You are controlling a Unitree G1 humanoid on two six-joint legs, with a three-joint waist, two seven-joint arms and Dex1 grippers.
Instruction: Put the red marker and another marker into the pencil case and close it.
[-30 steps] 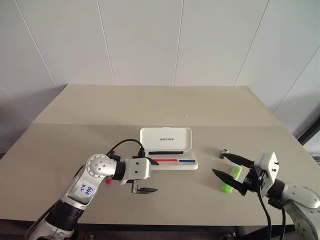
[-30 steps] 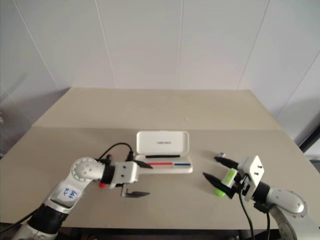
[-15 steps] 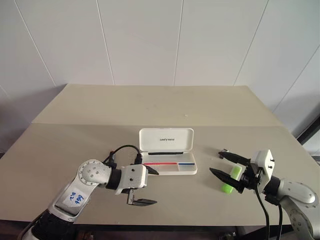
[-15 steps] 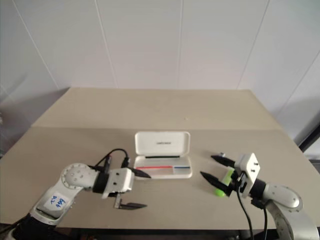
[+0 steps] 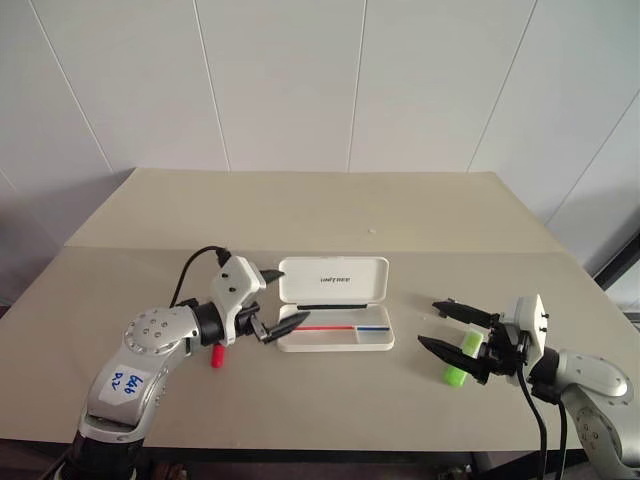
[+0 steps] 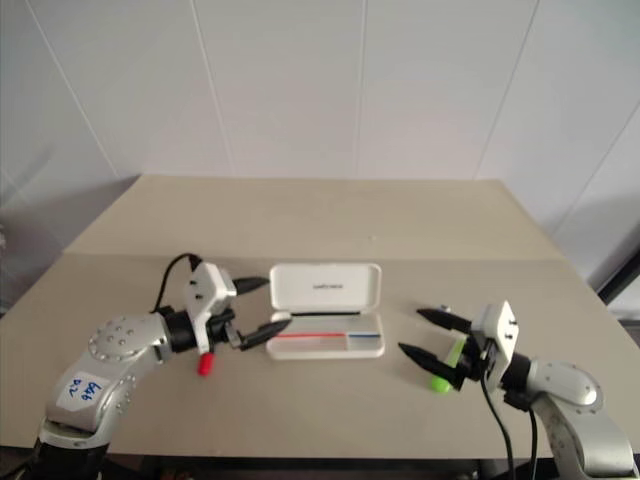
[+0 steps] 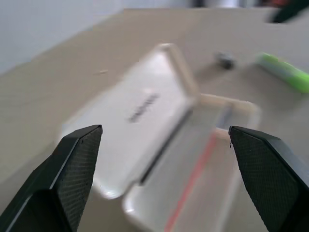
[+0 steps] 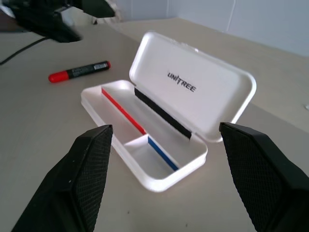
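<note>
Your left gripper (image 5: 277, 299), fingers spread and empty, has risen and drawn back leftward, away from the open pencil case (image 5: 335, 318) at centre, uncovering the red marker (image 5: 216, 357) left of it; both markers remain unpacked.

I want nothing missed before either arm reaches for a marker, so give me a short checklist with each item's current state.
1. Pencil case lid open: ok.
2. Case compartments free of other objects: ok.
3. Red marker on the table, not held: ok.
4. Green marker on the table, lying between the right pincer's open fingers: ok.
5. Left pincer open and holding nothing: ok.
6. Right pincer open and holding nothing: ok.
</note>
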